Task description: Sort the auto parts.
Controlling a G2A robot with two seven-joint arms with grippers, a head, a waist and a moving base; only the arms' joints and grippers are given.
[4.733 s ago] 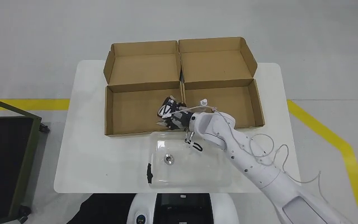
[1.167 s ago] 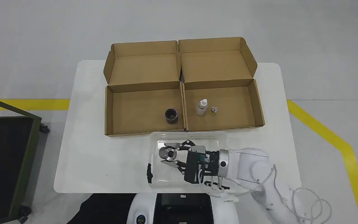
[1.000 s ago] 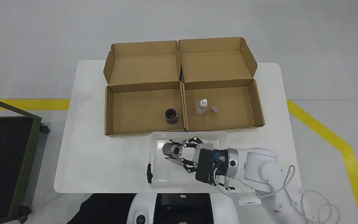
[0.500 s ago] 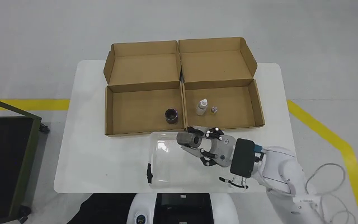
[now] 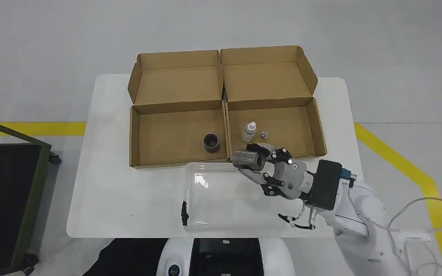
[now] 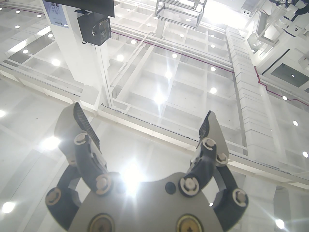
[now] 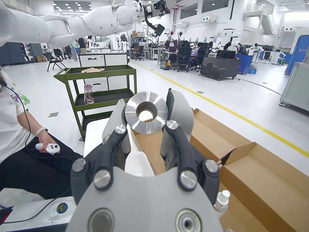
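The silver thick-walled cylinder (image 7: 146,115) is pinched by its sides in the right pincer (image 5: 254,160), bore facing the wrist camera. In the top view it hangs over the near wall of the right cardboard box (image 5: 304,148), just beyond the far right corner of the clear plastic tray (image 5: 207,200). That box holds a small white bottle (image 5: 248,131) and, just beside it, a small metal piece (image 5: 264,134). The left cardboard box (image 5: 159,138) touches it side by side and holds a dark ring (image 5: 211,141) near its right wall. Both boxes sit along the far edge of the table (image 5: 110,172) with lids open, and the tray sits at the middle of the near edge. The left pincer (image 6: 143,114) points at the ceiling, fingers spread wide.
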